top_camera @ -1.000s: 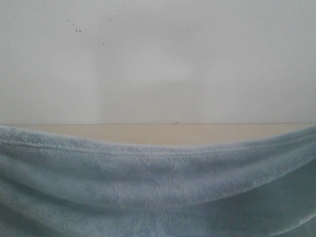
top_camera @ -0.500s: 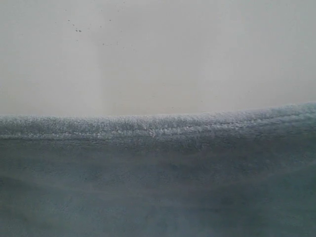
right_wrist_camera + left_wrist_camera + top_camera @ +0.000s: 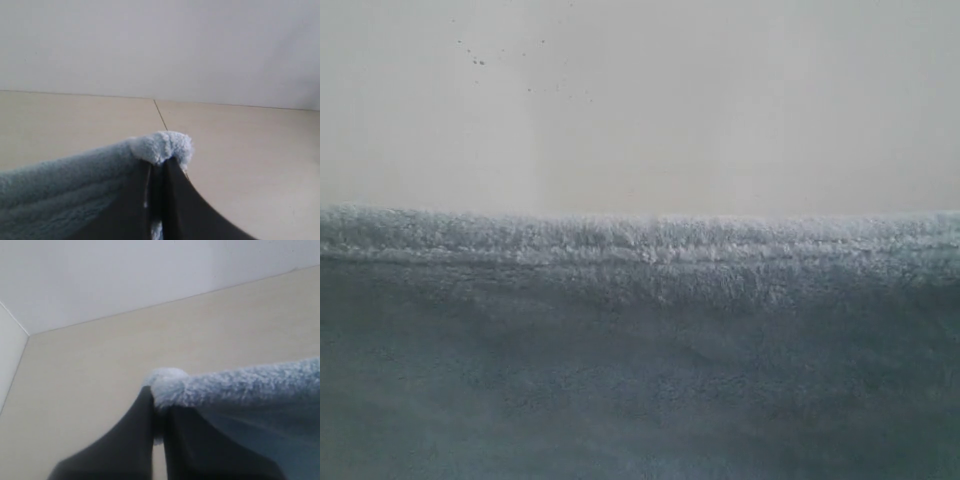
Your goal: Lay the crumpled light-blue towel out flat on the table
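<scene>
I see my left gripper [image 3: 159,412] pinched tight on a corner of the towel [image 3: 250,390], with the fluffy tip bulging past the fingertips and the table [image 3: 90,370] beyond it. My right gripper [image 3: 159,172] is clamped the same way on another corner. From the exterior camera, the towel is stretched across the whole lower half, its hem nearly level against the wall [image 3: 640,100]. I cannot tell whether its lower part touches the table.

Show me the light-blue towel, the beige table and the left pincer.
Fluffy light-blue towel [image 3: 640,360], exterior view, middle.
Beige table [image 3: 100,365], left wrist view, bare top.
Left pincer [image 3: 159,412], left wrist view, tips.
</scene>
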Motion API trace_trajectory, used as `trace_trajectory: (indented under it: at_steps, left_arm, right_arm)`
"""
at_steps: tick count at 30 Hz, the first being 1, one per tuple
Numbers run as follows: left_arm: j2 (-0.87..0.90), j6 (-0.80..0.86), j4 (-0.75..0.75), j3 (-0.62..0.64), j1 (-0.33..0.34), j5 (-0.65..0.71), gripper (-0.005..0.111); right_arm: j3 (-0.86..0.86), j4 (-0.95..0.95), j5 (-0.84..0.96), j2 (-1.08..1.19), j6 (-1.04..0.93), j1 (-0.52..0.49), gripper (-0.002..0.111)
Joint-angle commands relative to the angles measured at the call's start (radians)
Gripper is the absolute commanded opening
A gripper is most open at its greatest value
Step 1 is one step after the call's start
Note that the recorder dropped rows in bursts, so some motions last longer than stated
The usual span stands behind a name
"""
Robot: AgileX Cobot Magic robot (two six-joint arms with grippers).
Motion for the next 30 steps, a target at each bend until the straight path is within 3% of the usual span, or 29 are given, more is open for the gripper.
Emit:
trace_trajectory:
  at_steps: [1,5,9,19,30]
  left_arm:
    - [0.099,0.007,-0.004,-0.002,-0.001,-0.025,0.004]
    - [0.222,0.000,0.051,-0.002,-0.001,-0.059,0.004]
    - [0.377,-0.123,0.204,-0.002,0.002,-0.082,0.004]
    - [0.672,-0.310,0.394,-0.002,0.002,-0.257,0.004]
    - [0.976,-0.687,0.734,-0.013,0.004,-0.425,0.004]
  right_arm:
    - [0.000,-0.034,-0.048,0.102,-0.005,0.010,0.000]
    - [0.000,-0.074,-0.083,0.238,0.027,0.010,0.000]
    - [0.000,-0.156,-0.147,0.397,0.131,0.001,0.000]
    - [0.000,-0.126,-0.475,0.735,0.221,-0.194,0.000]
    - [-0.215,-0.126,-0.538,1.109,0.221,-0.202,0.000]
